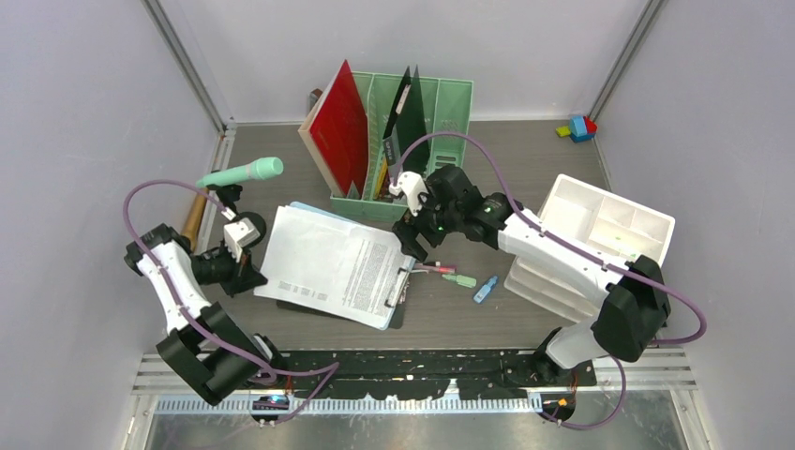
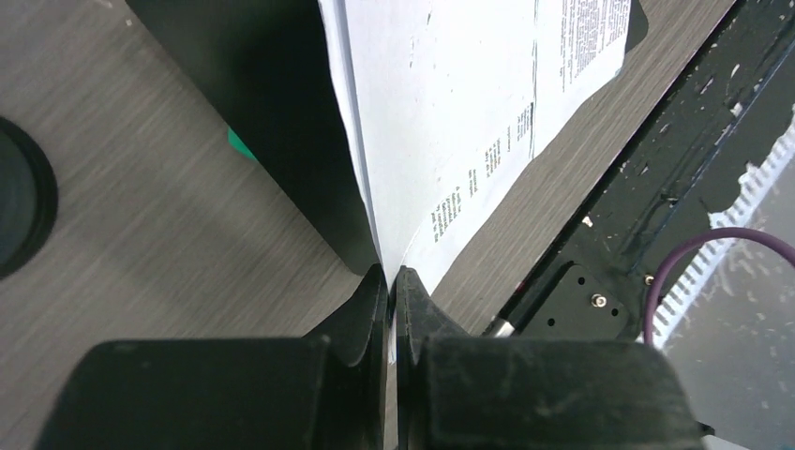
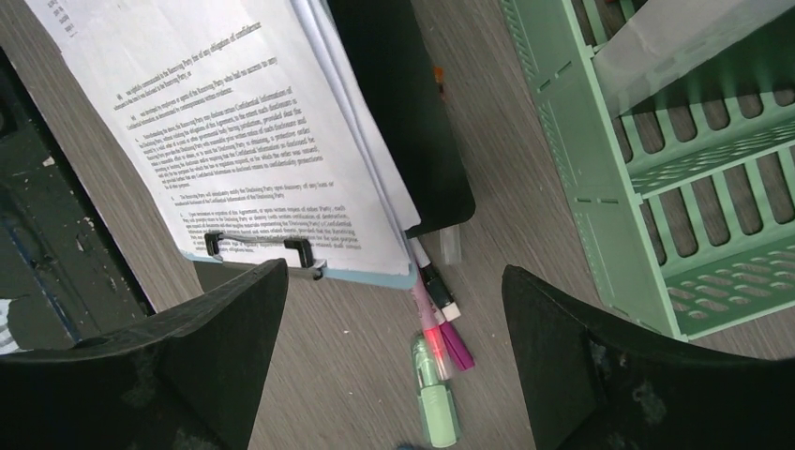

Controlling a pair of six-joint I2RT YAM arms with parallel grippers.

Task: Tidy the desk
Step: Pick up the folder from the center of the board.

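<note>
White-and-black arms point(image 1: 553, 248); purple cables point(image 1: 473, 142)

Matt wood-grain desk point(image 1: 539, 150), white printed paper sheets point(image 1: 328, 262), mint plastic slotted rack point(image 1: 452, 103), glossy red folder point(image 1: 339, 131)

Left pincer point(image 2: 391, 277) clamped tight, right pincer point(image 3: 394, 272) spread wide

**Desk** point(image 1: 548, 150): grey-brown wood-grain top. On it:
- Green rack point(image 1: 441, 103), upright, far middle.
- Flat black board point(image 3: 403, 122), near side of the rack, under a clipboard point(image 1: 406, 281) of papers point(image 1: 328, 262).
- Pink marker point(image 1: 433, 270), green highlighter point(image 1: 460, 279) and blue pen point(image 1: 486, 289), in a row near-right of the rack.
- White drawer unit point(image 1: 600, 244), right of the rack.
- Coloured blocks point(image 1: 578, 128), far corner right of the rack.
- Mint-green cylinder point(image 1: 242, 173), left of the rack.
- Brown stick point(image 1: 194, 216), further left.
</note>
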